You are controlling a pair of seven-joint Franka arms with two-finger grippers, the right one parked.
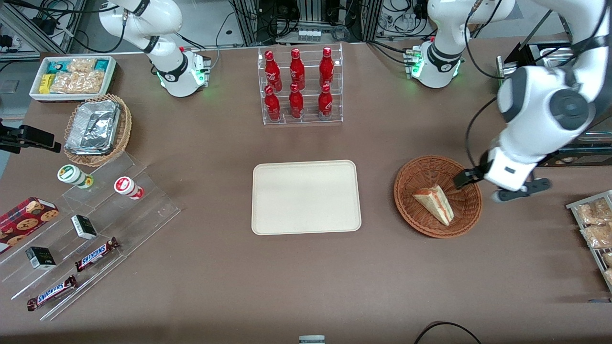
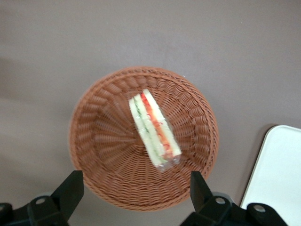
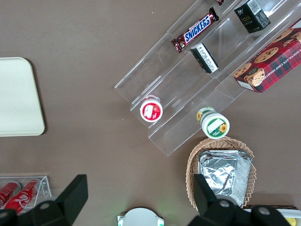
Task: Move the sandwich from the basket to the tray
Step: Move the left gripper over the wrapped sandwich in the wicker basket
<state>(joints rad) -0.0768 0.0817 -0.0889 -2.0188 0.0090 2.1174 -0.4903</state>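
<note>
One sandwich (image 1: 434, 203) lay inside the basket (image 1: 412, 179), its wedge pointing toward five o'clock. At the basket's three o'clock rim hovered the gripper (image 2: 134, 188), fingers (image 2: 70, 189) spread wide and grasping nothing. At the basket's nine o'clock sat the tray (image 1: 306, 196), well apart.

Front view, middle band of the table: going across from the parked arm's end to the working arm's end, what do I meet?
Tan wicker basket of foil containers → cream tray → reddish-brown basket holding the sandwich → open claw above that basket's rim → rack of snack bags.
</note>
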